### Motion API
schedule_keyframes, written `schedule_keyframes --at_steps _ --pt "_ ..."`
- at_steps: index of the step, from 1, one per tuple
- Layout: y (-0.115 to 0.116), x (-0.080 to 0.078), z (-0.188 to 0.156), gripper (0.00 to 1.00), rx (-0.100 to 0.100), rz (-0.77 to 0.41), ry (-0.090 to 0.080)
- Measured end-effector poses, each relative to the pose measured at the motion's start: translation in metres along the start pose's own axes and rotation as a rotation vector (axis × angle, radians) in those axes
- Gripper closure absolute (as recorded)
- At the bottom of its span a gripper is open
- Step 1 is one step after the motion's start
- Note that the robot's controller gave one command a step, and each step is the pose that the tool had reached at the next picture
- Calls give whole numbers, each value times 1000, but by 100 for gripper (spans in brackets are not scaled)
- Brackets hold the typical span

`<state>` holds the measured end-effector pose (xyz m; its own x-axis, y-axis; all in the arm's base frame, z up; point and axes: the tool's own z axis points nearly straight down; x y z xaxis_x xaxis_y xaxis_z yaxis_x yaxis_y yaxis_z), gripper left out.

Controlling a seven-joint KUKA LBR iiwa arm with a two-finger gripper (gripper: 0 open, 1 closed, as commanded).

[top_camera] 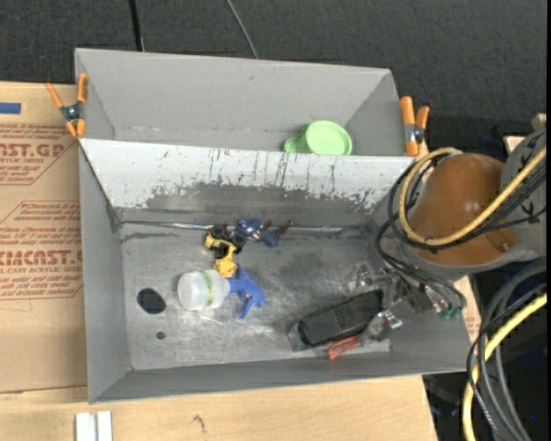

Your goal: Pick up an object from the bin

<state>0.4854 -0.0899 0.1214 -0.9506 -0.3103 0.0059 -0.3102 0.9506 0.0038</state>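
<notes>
My gripper is low at the bin's front right, open. Its two metal fingertips stand either side of the right end of a black oblong object, which looks like a stapler. That object lies slantwise on the floor, with a small red piece at its near edge. Whether the fingers touch it I cannot tell.
A clear plastic cup lies on its side at the left beside a blue toy. A small yellow, black and blue figure sits farther back, and a black disc lies far left. A green cup lies behind the scratched white partition.
</notes>
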Motion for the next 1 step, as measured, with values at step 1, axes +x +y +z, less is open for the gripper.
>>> schedule_keyframes --at_steps 1 --pt "-8 -18 -152 100 2 17 -3"
